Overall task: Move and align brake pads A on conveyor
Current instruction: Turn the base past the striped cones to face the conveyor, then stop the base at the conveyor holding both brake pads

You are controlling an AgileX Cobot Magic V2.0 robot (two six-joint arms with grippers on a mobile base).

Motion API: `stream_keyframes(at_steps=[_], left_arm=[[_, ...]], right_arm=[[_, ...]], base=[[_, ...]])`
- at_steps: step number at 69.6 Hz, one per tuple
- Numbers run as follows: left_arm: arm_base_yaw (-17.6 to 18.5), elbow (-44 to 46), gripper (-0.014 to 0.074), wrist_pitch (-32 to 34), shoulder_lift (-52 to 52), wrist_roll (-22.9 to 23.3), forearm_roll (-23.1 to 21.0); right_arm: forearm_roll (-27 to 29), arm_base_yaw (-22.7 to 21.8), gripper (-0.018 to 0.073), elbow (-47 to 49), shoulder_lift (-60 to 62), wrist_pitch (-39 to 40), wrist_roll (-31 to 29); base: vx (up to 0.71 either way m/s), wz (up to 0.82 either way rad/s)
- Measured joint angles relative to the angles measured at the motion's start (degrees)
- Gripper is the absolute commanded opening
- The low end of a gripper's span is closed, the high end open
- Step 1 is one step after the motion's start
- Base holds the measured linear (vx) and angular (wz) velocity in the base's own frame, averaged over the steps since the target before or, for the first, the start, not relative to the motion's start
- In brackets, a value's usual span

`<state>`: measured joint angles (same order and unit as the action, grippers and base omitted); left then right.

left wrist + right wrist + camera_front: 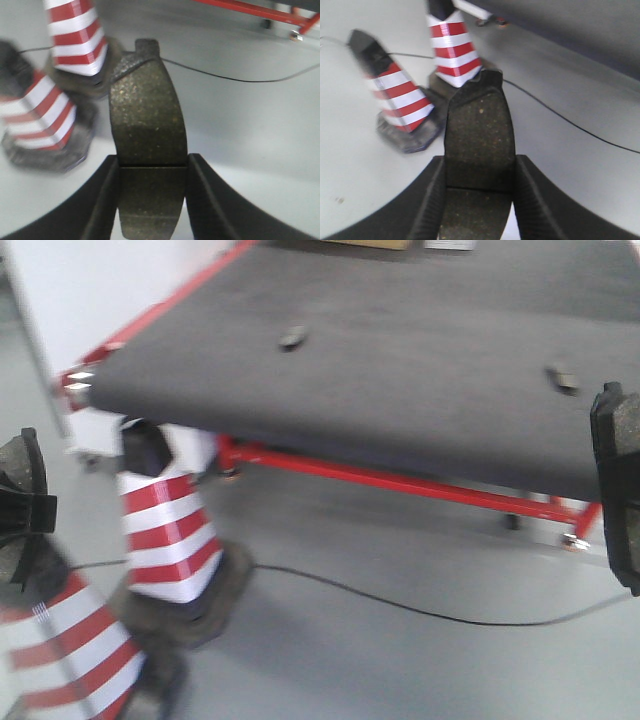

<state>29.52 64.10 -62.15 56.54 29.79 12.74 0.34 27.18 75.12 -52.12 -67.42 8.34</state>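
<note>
In the left wrist view my left gripper (pixel 152 175) is shut on a grey-brown brake pad (pixel 147 125), fingers pinching its sides at the centre groove, above the grey floor. My right gripper (pixel 479 172) holds a second brake pad (pixel 479 132) the same way. The front view shows these held pads at the left edge (pixel 22 502) and the right edge (pixel 618 490), in front of the conveyor (pixel 400 390). Two more brake pads lie apart on the dark belt, one towards the left (pixel 292 338) and one towards the right (pixel 562 377).
Two red-and-white striped cones stand on the floor at the left, one by the conveyor's corner (pixel 165 530) and one nearer (pixel 60 650). A black cable (pixel 400 605) runs across the floor. The conveyor's red frame (pixel 400 480) has feet on the floor.
</note>
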Motion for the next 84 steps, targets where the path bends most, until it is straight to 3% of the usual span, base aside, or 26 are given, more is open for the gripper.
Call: stream_keyframes(at_steps=[38,84], left_arm=[[0.0,0.0,-0.0006,0.0,0.0,0.0,-0.1],[0.0,0.0,-0.0006,0.0,0.0,0.0,-0.1]], right_arm=[[0.0,0.0,-0.0003,0.0,0.2,0.0,0.0],[0.0,0.0,-0.0003,0.0,0.2,0.0,0.0]], base=[[0.23,-0.5],[0.35,0.02]])
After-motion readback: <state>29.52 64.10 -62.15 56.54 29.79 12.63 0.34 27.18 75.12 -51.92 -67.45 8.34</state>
